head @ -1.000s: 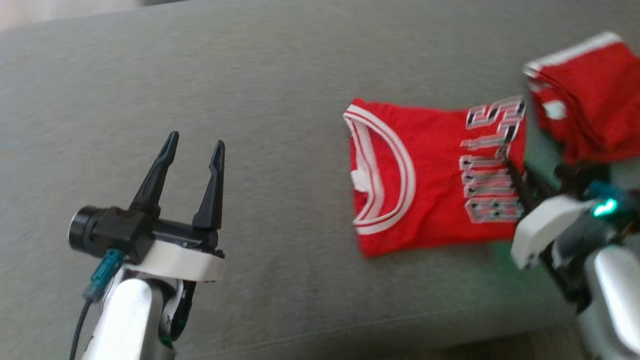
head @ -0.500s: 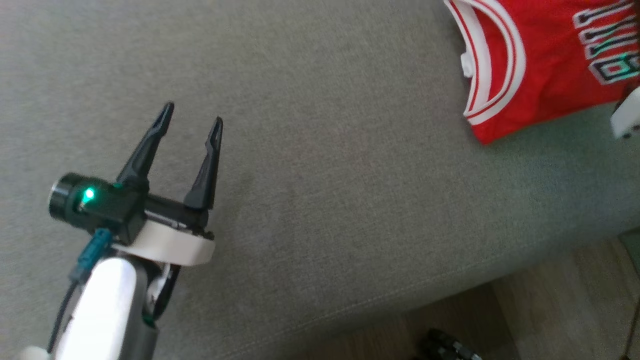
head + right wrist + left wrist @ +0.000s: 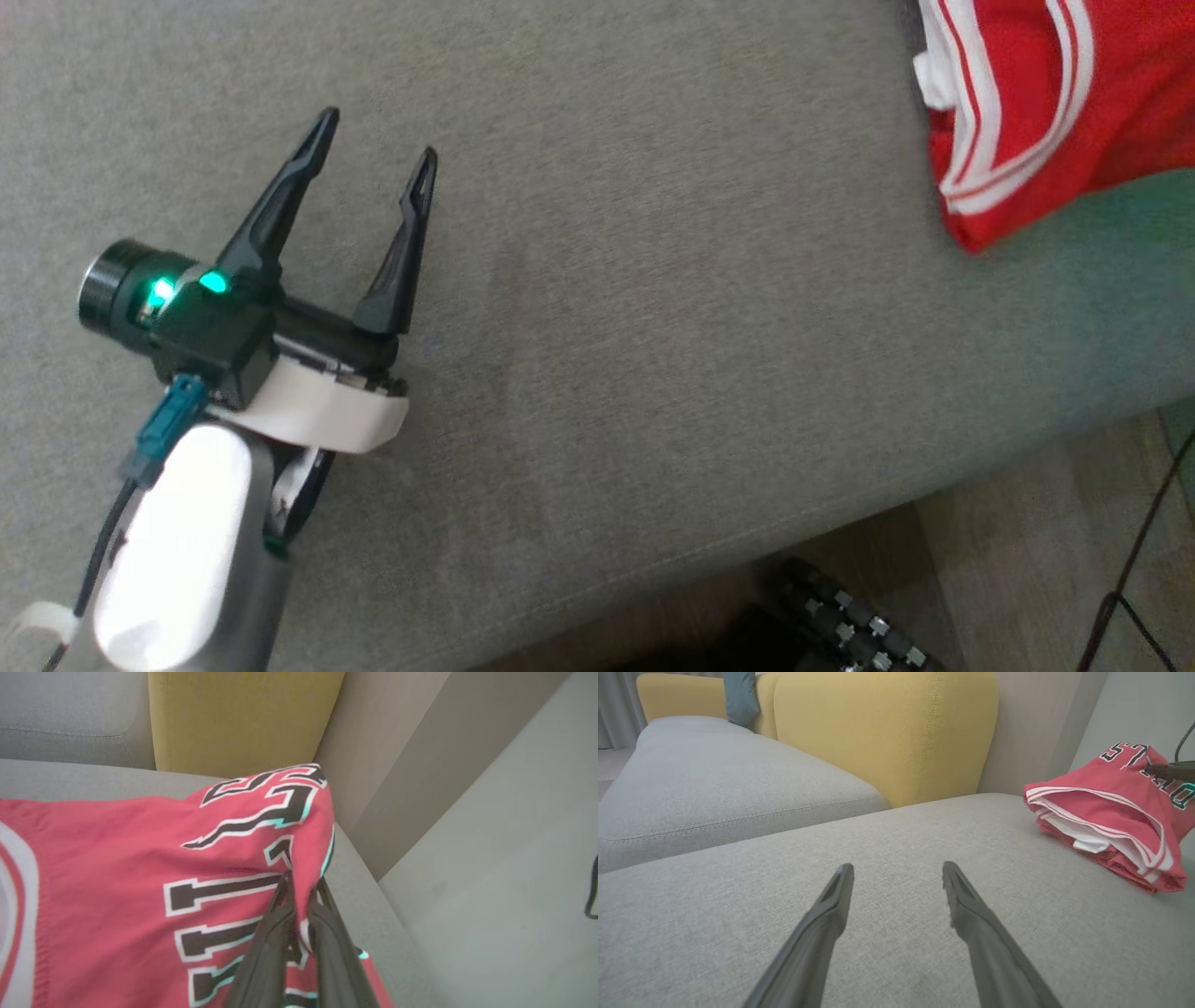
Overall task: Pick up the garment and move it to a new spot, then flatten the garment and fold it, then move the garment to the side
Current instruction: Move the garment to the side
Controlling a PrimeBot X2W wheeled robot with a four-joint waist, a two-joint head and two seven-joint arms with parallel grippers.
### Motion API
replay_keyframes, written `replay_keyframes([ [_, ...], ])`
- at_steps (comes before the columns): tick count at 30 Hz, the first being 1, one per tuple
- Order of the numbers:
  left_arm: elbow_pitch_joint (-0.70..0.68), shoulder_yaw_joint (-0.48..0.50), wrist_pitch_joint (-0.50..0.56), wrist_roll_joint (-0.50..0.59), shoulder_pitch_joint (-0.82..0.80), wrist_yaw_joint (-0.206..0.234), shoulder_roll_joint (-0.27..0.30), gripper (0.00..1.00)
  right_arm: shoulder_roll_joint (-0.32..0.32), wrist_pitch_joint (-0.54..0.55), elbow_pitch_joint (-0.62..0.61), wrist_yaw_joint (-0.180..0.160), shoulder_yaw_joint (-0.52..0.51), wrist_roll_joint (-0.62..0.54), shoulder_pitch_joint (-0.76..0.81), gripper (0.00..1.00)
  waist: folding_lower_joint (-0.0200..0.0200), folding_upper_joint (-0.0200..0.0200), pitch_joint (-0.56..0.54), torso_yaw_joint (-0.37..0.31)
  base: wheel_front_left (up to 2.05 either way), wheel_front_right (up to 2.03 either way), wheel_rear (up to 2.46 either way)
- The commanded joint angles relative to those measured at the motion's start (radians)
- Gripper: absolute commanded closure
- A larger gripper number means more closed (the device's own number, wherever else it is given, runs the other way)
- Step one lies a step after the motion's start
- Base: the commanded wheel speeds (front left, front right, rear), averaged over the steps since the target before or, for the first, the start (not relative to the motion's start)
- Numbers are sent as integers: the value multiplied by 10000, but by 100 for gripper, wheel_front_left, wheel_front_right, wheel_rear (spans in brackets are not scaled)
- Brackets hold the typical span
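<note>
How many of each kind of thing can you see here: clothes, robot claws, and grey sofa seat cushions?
Clothes: 1, the red garment
Robot claws: 2, the left gripper, open, and the right gripper, shut on the red garment
Grey seat cushions: 2, the near seat cushion and the far seat cushion
Total: 5

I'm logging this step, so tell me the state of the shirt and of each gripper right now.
shirt: folded, lying on the gray cushion, one edge pinched up.
left gripper: open, empty, over bare cushion.
right gripper: shut on the shirt's lettered edge.
</note>
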Motion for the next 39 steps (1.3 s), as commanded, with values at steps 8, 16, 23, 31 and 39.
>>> replay_keyframes([
  [8,68,149,-329,-183,-459,-43,86,0,572,-1435,857,35,-1369,-1178,-212,0,-1,0,258,676,0,0,0],
  [16,716,63,-595,-392,-127,90,-265,0,1645,-2332,-295,35,-2383,-1466,1527,0,-1,0,-881,1278,0,0,0],
  [23,1105,272,-652,-604,583,432,-498,0,2788,-2480,-2677,35,-785,-1030,3958,0,-1,0,-2026,1765,0,0,0],
  [31,1257,837,-662,-774,1252,932,-542,0,3020,-2337,-3917,35,1139,-185,5070,0,-1,0,-3036,2520,0,0,0],
  [39,1543,1217,-663,-920,1953,1260,-495,0,3028,-2141,-4074,35,1613,311,5829,0,-1,0,-4087,3136,0,0,0],
])
